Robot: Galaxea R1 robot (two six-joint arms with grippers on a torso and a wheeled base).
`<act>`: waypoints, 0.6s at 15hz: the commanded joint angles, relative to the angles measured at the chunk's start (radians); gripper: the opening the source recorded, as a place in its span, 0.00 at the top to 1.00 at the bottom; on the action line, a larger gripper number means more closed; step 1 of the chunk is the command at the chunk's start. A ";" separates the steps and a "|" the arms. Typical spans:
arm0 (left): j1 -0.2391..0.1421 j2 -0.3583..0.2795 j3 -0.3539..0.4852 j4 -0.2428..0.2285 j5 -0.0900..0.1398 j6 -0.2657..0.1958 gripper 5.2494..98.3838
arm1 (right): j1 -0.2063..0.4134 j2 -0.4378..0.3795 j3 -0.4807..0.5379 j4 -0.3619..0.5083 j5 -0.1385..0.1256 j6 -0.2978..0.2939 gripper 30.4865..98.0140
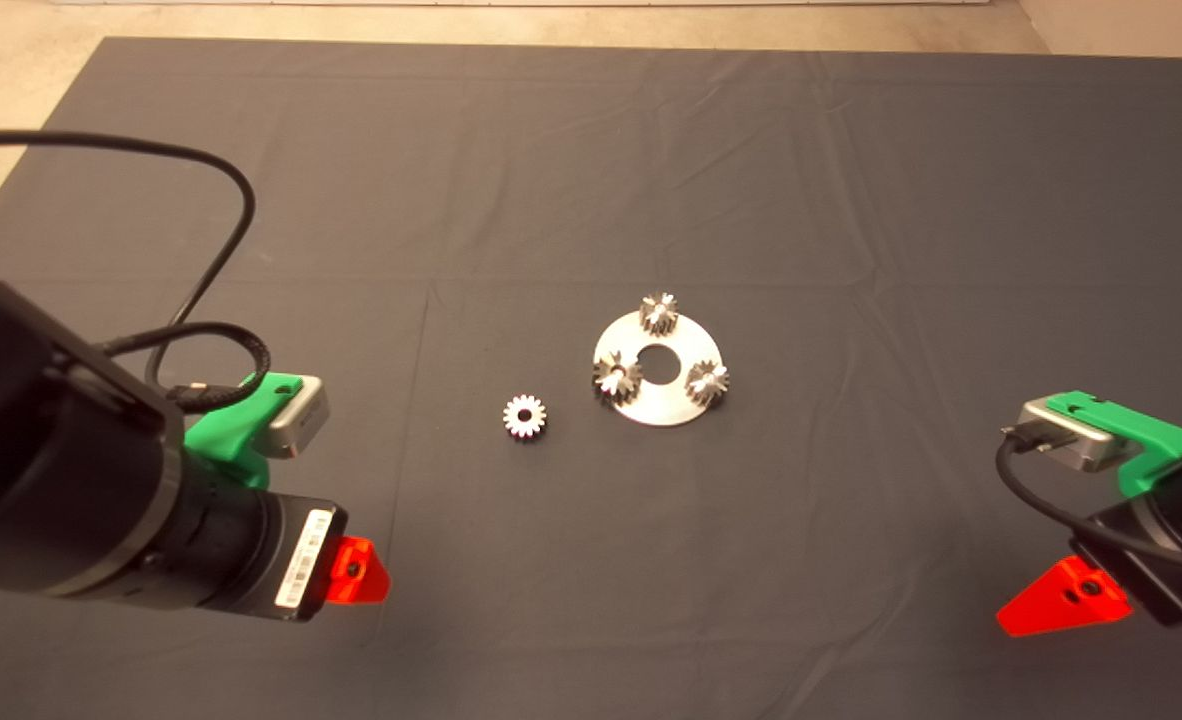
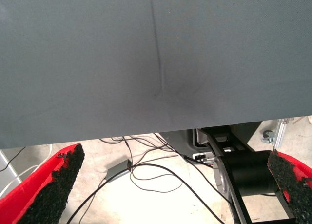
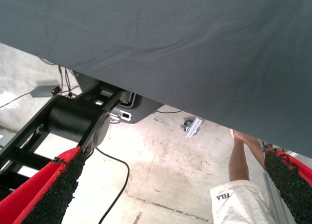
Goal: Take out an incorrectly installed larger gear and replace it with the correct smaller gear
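The larger gear (image 1: 616,377) is, as far as I can judge, the one on the plate's (image 1: 673,410) left rim, the side facing the left arm; it looks slightly darker and wider than the two other mounted gears, far one (image 1: 658,313) and right one (image 1: 708,381), but the difference is too small here to be sure; all three stand upright around the plate's centre hole, bores vertical; the smaller gear (image 1: 524,416) lies flat on the dark mat (image 1: 591,150) of the tabletop, bore up, just left of the plate and apart from it; so it sits between the left end effector (image 2: 170,190) and the plate; key relation: both task gears lie on the left arm's side of centre, ahead of it and inboard; the left arm is the nearer one to each; the right end effector (image 3: 165,194) is well apart from the plate, at the lower right edge of the head view; the left sits at the lower left, one red finger (image 1: 356,572) showing past the wrist; both are released, pads spread wide, nothing between them; both wrist views show only the mat's edge and the floor with cables beyond, no gear; my read: nothing is started yet, the suspect gear is mounted, the replacement untouched; with the gear axes vertical, the pick wants a straight top-down approach, fingers closing across the teeth; the risk is nudging the neighbouring gears, which stand close around the hole.
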 commanded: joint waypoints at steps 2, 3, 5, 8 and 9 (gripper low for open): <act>-0.011 0.004 0.008 -0.016 0.043 -0.008 0.01 | 0.017 -0.008 0.004 0.023 0.000 0.000 0.00; -0.011 0.002 0.008 -0.016 0.043 -0.006 0.01 | 0.017 -0.008 0.004 0.023 0.002 -0.001 0.00; -0.011 -0.003 0.008 -0.016 0.043 -0.008 0.01 | 0.017 -0.009 0.004 0.023 -0.001 -0.001 0.00; -0.011 -0.002 0.007 -0.016 0.043 -0.005 0.01 | 0.017 -0.010 0.004 0.023 -0.003 -0.001 0.00; -0.011 -0.004 0.008 -0.016 0.043 -0.006 0.01 | 0.017 -0.006 0.004 0.023 -0.001 -0.001 0.00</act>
